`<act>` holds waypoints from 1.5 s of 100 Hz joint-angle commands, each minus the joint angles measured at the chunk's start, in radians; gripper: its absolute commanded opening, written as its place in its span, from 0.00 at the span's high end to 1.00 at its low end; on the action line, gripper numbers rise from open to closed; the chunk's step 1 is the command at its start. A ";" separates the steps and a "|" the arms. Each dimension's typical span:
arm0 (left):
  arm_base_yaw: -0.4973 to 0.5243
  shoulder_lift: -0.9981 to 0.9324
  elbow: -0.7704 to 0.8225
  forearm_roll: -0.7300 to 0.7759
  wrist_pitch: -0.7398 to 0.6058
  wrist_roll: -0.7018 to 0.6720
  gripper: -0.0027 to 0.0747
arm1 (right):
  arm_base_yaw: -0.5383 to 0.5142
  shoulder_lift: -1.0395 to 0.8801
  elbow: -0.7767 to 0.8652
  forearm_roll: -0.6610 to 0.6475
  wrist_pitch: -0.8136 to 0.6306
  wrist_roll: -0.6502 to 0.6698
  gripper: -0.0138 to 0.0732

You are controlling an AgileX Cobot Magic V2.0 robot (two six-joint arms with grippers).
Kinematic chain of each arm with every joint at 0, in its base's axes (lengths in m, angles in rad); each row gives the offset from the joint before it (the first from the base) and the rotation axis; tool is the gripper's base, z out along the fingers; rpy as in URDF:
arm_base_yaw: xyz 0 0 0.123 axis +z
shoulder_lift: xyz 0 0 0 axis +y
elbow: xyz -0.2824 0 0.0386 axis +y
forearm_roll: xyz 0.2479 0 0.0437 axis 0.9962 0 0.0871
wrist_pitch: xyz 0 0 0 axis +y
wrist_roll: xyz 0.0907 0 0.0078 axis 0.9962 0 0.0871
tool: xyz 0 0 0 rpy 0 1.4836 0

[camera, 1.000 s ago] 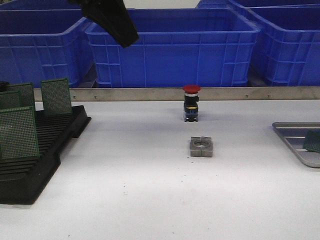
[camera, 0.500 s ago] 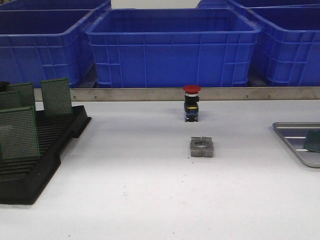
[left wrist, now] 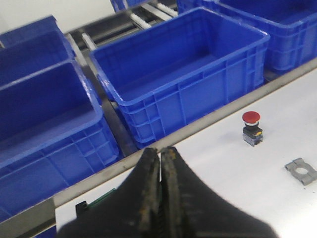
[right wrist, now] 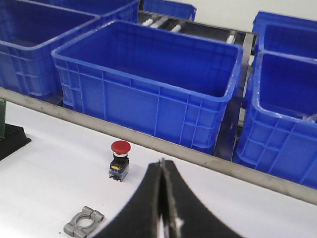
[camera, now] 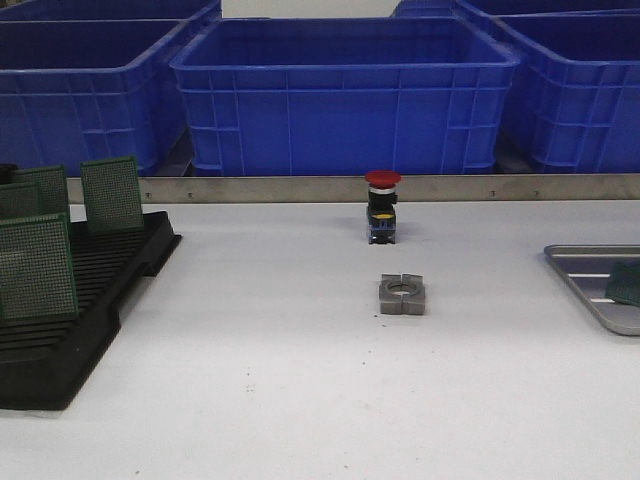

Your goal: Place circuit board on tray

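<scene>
The silver-grey tray (camera: 588, 266) lies at the table's right edge, partly cut off by the frame. A green circuit board (camera: 627, 283) lies on it. Several more green boards (camera: 36, 268) stand upright in the black slotted rack (camera: 95, 290) at the left. Neither gripper shows in the front view. In the left wrist view my left gripper (left wrist: 160, 151) is shut with nothing seen between its jaws, high above the table's back edge; a green board edge (left wrist: 97, 200) peeks out beside it. In the right wrist view my right gripper (right wrist: 162, 163) is shut, above the table.
A red push button (camera: 382, 205) stands mid-table at the back, and a grey metal clamp block (camera: 403, 294) lies in front of it. Both also show in the right wrist view: the button (right wrist: 119, 159) and the clamp (right wrist: 83, 221). Big blue bins (camera: 345, 95) line the far side behind a metal rail.
The left arm, seen at the upper left of the front view earlier, has moved up out of that view. Nothing on the table has moved.
</scene>
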 commanded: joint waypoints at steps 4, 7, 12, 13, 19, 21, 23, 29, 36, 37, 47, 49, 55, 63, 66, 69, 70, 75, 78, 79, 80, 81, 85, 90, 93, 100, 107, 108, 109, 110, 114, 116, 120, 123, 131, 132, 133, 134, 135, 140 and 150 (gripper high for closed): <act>0.001 -0.190 0.112 -0.035 -0.133 0.000 0.99 | -0.001 -0.113 0.027 0.040 -0.001 -0.033 0.91; 0.001 -0.236 0.143 -0.035 -0.140 0.000 0.99 | -0.001 -0.146 0.040 0.040 -0.001 -0.036 0.91; 0.001 -0.311 0.201 -0.041 -0.142 0.000 0.99 | -0.001 -0.188 0.062 0.040 -0.001 -0.036 0.91; 0.001 -0.331 0.208 -0.043 -0.142 0.000 0.99 | -0.001 -0.193 0.065 0.040 -0.001 -0.036 0.91; 0.001 -0.407 0.267 -0.054 -0.140 0.000 0.99 | -0.001 -0.237 0.090 0.040 -0.002 -0.036 0.91; 0.001 -0.434 0.280 -0.056 -0.140 0.000 0.99 | -0.001 -0.249 0.097 0.040 -0.002 -0.036 0.91; 0.001 -0.460 0.297 -0.056 -0.140 0.000 0.99 | -0.001 -0.256 0.103 0.040 -0.002 -0.036 0.91; 0.001 -0.523 0.343 -0.056 -0.140 0.000 0.99 | -0.001 -0.284 0.117 0.040 -0.003 -0.036 0.91; 0.001 -0.588 0.379 -0.056 -0.142 0.000 0.99 | -0.001 -0.301 0.126 0.040 -0.004 -0.036 0.91; 0.001 -0.599 0.382 -0.056 -0.142 0.000 0.99 | -0.001 -0.301 0.126 0.040 -0.004 -0.036 0.91; 0.001 -0.647 0.408 -0.056 -0.142 0.000 0.99 | -0.001 -0.302 0.126 0.040 0.000 -0.036 0.91; 0.001 -0.641 0.407 -0.056 -0.142 0.000 0.99 | -0.001 -0.302 0.126 0.040 0.000 -0.036 0.91; 0.001 -0.631 0.414 -0.056 -0.142 0.000 0.99 | -0.001 -0.302 0.126 0.040 0.000 -0.036 0.91; 0.001 -0.627 0.419 -0.056 -0.138 0.000 0.99 | -0.001 -0.302 0.126 0.040 0.000 -0.036 0.91; 0.001 -0.627 0.421 -0.056 -0.138 0.000 0.99 | -0.001 -0.302 0.126 0.040 0.000 -0.036 0.91; 0.001 -0.627 0.421 -0.056 -0.138 0.000 0.99 | -0.001 -0.302 0.126 0.040 0.000 -0.036 0.91; 0.001 -0.627 0.421 -0.056 -0.138 0.000 0.99 | -0.001 -0.302 0.126 0.040 0.000 -0.036 0.91; 0.001 -0.627 0.421 -0.056 -0.138 0.000 0.99 | -0.001 -0.302 0.126 0.040 0.000 -0.036 0.91; 0.001 -0.627 0.421 -0.056 -0.138 0.000 0.99 | -0.001 -0.302 0.126 0.040 0.000 -0.036 0.91; 0.001 -0.627 0.421 -0.056 -0.138 0.000 0.99 | -0.001 -0.302 0.126 0.040 0.000 -0.036 0.91; 0.001 -0.627 0.421 -0.056 -0.138 0.000 0.99 | -0.001 -0.302 0.126 0.040 0.000 -0.036 0.91; 0.001 -0.627 0.421 -0.056 -0.138 0.000 0.99 | -0.001 -0.302 0.126 0.040 0.000 -0.036 0.91; 0.001 -0.627 0.421 -0.056 -0.138 0.000 0.99 | -0.001 -0.302 0.126 0.040 0.000 -0.036 0.91; 0.001 -0.627 0.421 -0.056 -0.138 0.000 0.99 | -0.001 -0.302 0.126 0.040 0.000 -0.036 0.91; 0.001 -0.627 0.421 -0.056 -0.138 0.000 0.99 | -0.001 -0.302 0.126 0.040 0.000 -0.036 0.91; 0.001 -0.627 0.421 -0.056 -0.138 0.000 0.99 | -0.001 -0.302 0.126 0.040 0.000 -0.036 0.91; 0.001 -0.627 0.421 -0.056 -0.138 0.000 0.99 | -0.001 -0.302 0.126 0.040 0.000 -0.036 0.91; 0.001 -0.627 0.421 -0.056 -0.138 0.000 0.99 | -0.001 -0.302 0.126 0.040 0.000 -0.036 0.91; 0.001 -0.627 0.421 -0.056 -0.138 0.000 0.99 | -0.001 -0.302 0.126 0.040 0.000 -0.036 0.91; 0.001 -0.627 0.421 -0.056 -0.138 0.000 0.99 | -0.001 -0.302 0.126 0.040 0.000 -0.036 0.91; 0.001 -0.627 0.421 -0.056 -0.138 0.000 0.99 | -0.001 -0.302 0.126 0.040 0.000 -0.036 0.91; 0.001 -0.627 0.421 -0.056 -0.138 0.000 0.99 | -0.001 -0.302 0.126 0.040 0.000 -0.036 0.91; 0.001 -0.627 0.421 -0.056 -0.138 0.000 0.99 | -0.001 -0.302 0.126 0.040 0.000 -0.036 0.91; 0.001 -0.627 0.421 -0.044 -0.140 0.000 0.99 | -0.001 -0.302 0.126 0.040 0.000 -0.036 0.91; 0.001 -0.627 0.434 0.063 -0.154 -0.026 0.99 | -0.001 -0.302 0.126 0.040 0.000 -0.036 0.91; 0.001 -0.627 0.439 0.090 -0.160 -0.036 0.99 | -0.001 -0.302 0.126 0.040 0.000 -0.036 0.91; 0.001 -0.627 0.441 0.103 -0.160 -0.063 0.99 | -0.001 -0.302 0.126 0.040 0.000 -0.036 0.91; 0.001 -0.627 0.446 0.130 -0.166 -0.080 0.99 | -0.001 -0.302 0.126 0.040 0.000 -0.036 0.91; 0.001 -0.627 0.449 0.143 -0.166 -0.120 0.99 | -0.001 -0.302 0.126 0.040 0.000 -0.036 0.91; 0.005 -0.627 0.470 0.245 -0.179 -0.307 0.99 | -0.001 -0.302 0.126 0.040 0.000 -0.036 0.91; 0.043 -0.627 0.530 0.457 -0.186 -0.688 0.99 | -0.001 -0.302 0.126 0.040 0.000 -0.036 0.91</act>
